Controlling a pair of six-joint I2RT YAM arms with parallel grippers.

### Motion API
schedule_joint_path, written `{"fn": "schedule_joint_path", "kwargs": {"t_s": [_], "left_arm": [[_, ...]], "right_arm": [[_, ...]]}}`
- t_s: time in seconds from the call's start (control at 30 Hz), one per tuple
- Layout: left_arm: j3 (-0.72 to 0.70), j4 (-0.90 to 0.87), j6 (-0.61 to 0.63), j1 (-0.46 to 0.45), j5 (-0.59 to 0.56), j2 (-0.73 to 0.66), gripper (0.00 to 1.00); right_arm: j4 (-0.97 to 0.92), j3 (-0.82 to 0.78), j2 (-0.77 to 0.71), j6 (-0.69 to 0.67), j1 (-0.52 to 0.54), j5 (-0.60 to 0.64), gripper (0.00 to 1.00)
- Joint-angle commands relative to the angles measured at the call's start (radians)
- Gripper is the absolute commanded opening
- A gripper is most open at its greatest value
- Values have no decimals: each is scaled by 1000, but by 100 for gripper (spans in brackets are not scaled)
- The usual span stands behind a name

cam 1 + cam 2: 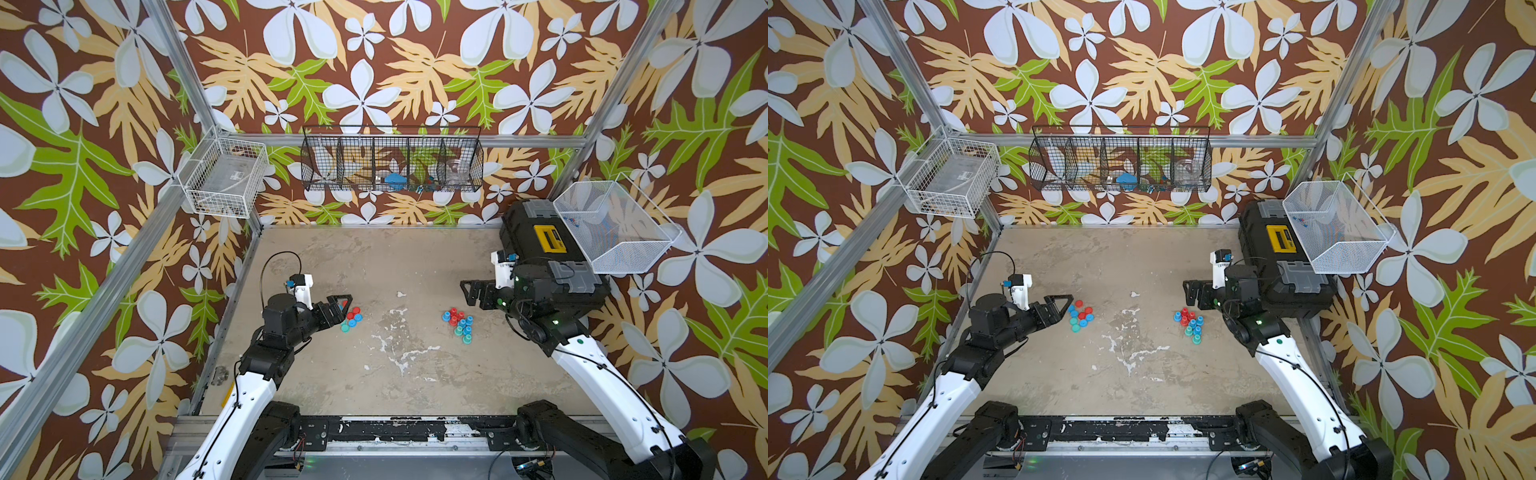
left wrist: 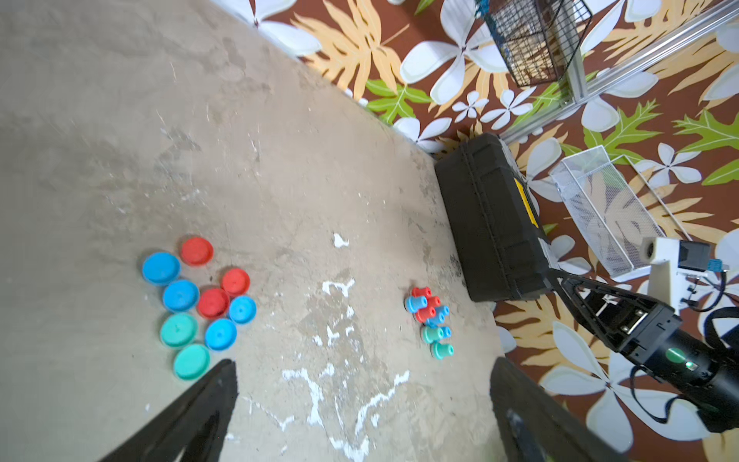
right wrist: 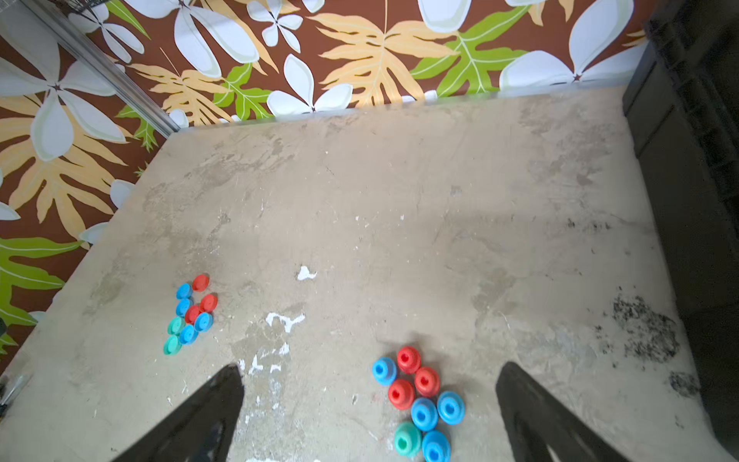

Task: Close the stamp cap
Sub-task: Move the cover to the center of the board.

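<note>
Separately, caps beside open left hand, stamps near open right hand

Nine flat round plastic caps, three red, four blue and two teal, lie flat in a tight cluster on the robot's left side. Well apart from them, on the right side, small spool-shaped plastic stamps in the same colours stand packed together, all uncapped.

Both top views high above, looking down on the whole surface — near-identical framing, each wrist view low, close, angled across it — both catching the cap cluster
</note>
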Motion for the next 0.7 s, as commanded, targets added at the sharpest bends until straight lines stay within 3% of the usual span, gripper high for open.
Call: {"fn": "schedule_joint_path", "kwargs": {"t_s": [0.0, 0.13, 0.43, 0.67], "left_arm": [[17, -38, 16, 0, 21, -3, 99], [28, -69, 38, 2, -14, 10, 98], [77, -141, 147, 1, -125, 124, 94], [100, -88, 155, -50, -147, 287, 79]], "right_arm": [[13, -54, -61, 29, 2, -43, 97], [-56, -73, -78, 11, 3, -14, 86], [-129, -43, 12, -78, 9, 70, 80], [-139, -16, 100, -85, 15, 121, 74]]}}
